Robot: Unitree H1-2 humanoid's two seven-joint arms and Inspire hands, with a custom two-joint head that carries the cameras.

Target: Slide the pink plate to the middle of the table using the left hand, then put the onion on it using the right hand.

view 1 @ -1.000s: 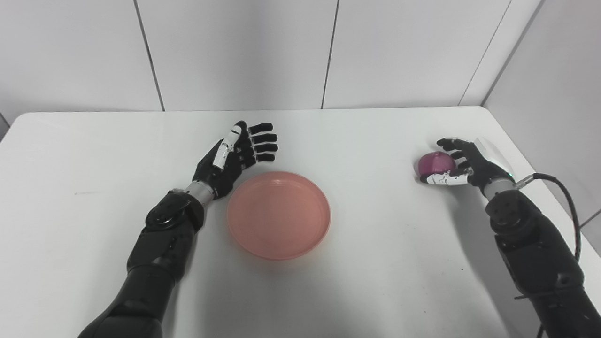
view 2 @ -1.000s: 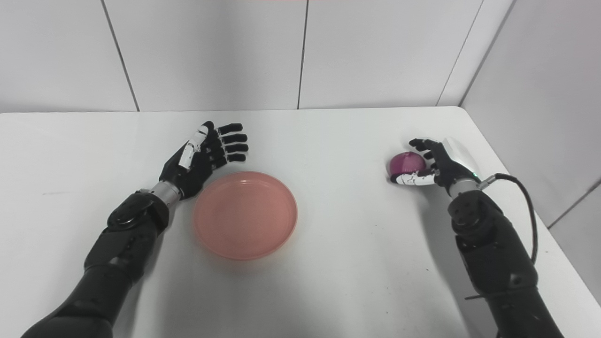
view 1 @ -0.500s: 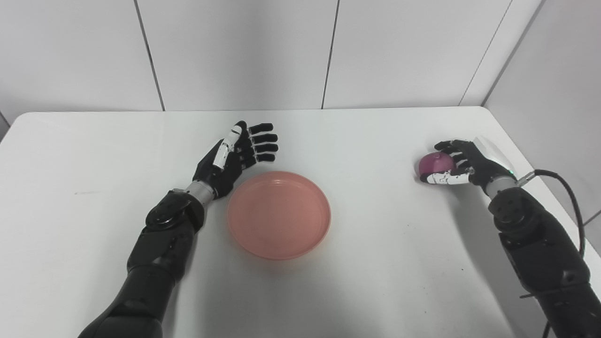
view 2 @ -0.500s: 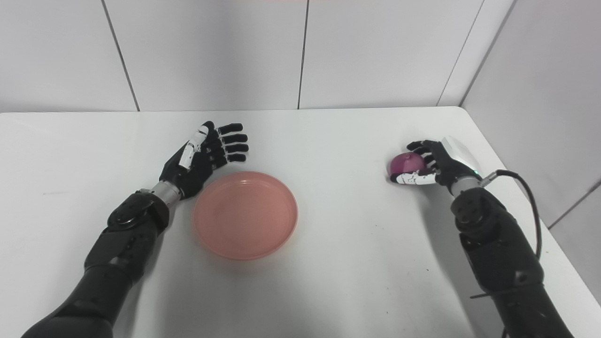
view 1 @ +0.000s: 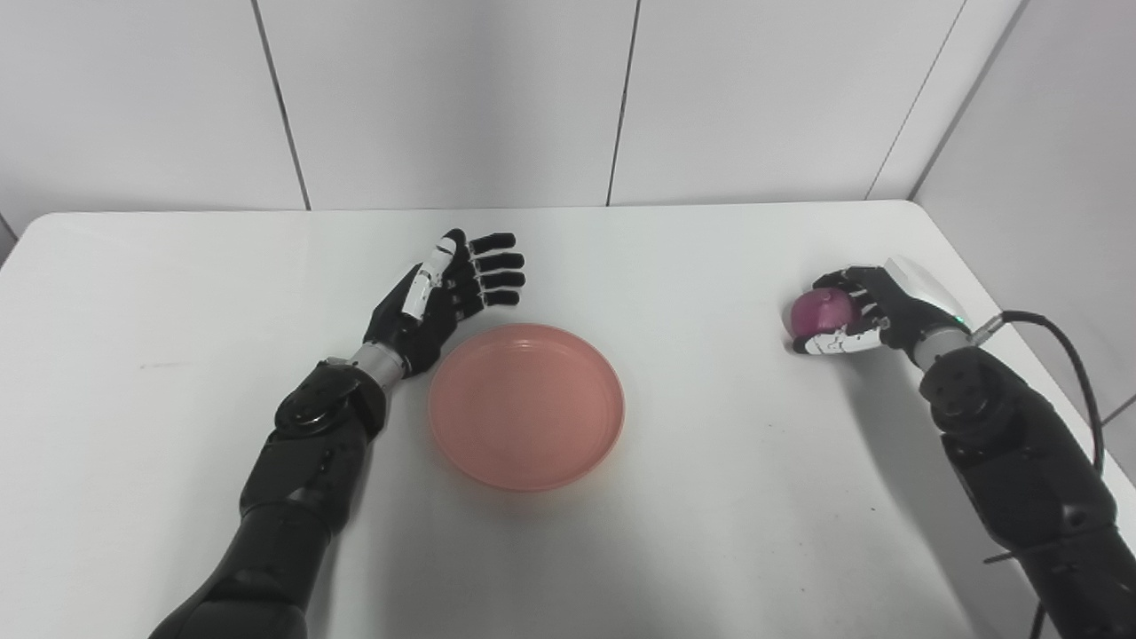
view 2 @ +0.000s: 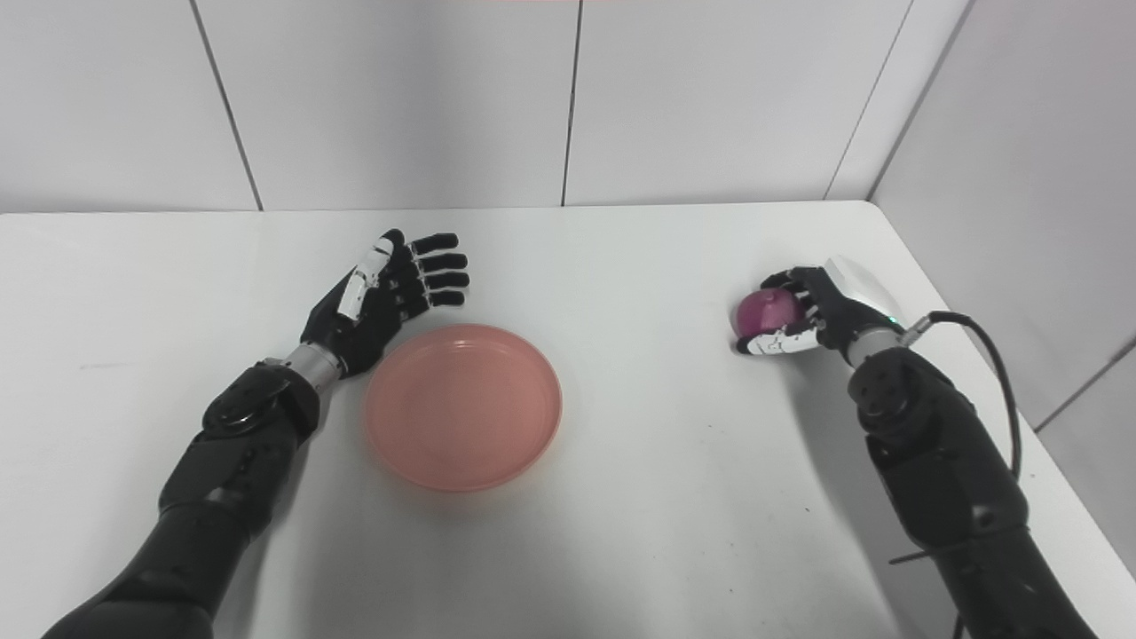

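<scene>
Onion [view 1: 815, 310], round, purple-red, glossy

Black arms, black robot hand [view 1: 444, 297] with white thumb.

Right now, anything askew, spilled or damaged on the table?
Nothing stands out. The round pink plate sits flat and empty mid-table, apart from the open left hand. The right hand is wrapped around the purple onion near the white table's right edge. No spills or visible damage.
</scene>
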